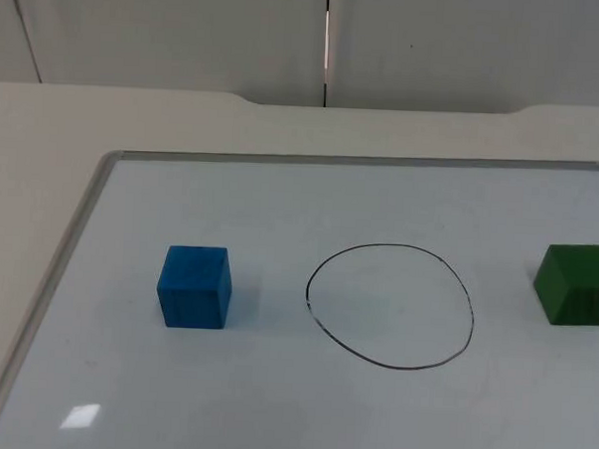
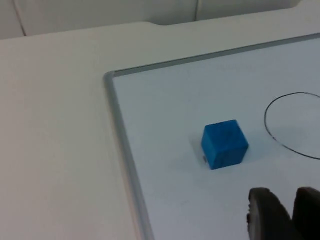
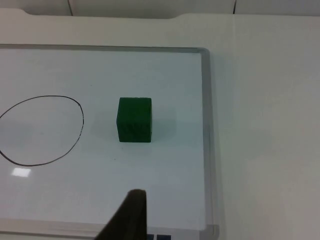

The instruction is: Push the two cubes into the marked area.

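A blue cube (image 1: 194, 287) sits on the left part of the whiteboard (image 1: 281, 194), and a green cube (image 1: 575, 284) sits at its right side. Between them is a hand-drawn black circle (image 1: 388, 306) with nothing inside. In the left wrist view my left gripper (image 2: 294, 212) is shut and hovers a short way in front of the blue cube (image 2: 225, 144), apart from it, with the circle's line (image 2: 267, 125) beyond. In the right wrist view my right gripper (image 3: 131, 215) is some distance from the green cube (image 3: 134, 120), and the circle (image 3: 40, 130) lies to the left of the cube.
The whiteboard has a raised grey frame (image 1: 81, 225) along its left and far edges, also seen as the frame (image 2: 120, 140) and the frame (image 3: 206, 125). Bare white table (image 1: 45, 124) surrounds it, ending at the grey partition wall (image 1: 189, 31).
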You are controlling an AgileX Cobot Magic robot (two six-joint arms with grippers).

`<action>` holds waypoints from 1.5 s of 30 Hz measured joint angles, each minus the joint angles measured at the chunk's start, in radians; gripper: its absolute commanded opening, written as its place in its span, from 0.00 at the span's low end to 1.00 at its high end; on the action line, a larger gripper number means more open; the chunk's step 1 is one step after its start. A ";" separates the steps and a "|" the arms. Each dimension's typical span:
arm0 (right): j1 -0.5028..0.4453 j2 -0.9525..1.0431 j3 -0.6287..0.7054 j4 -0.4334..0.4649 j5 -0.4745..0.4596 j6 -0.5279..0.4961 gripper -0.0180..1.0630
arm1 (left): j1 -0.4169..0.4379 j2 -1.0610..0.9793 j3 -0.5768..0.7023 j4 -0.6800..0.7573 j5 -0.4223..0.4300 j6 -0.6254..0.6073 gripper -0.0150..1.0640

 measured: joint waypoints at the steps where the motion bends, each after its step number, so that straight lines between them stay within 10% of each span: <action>1: 0.000 0.000 0.000 0.000 0.000 0.000 0.99 | 0.000 0.015 0.000 -0.018 -0.013 0.009 0.14; 33: 0.000 0.000 0.000 0.004 0.000 0.000 0.99 | 0.000 0.484 0.000 -0.254 -0.365 0.101 0.01; 45: 0.000 0.000 0.000 0.004 0.000 0.000 0.99 | -0.005 0.765 0.000 -0.568 -0.461 0.421 0.01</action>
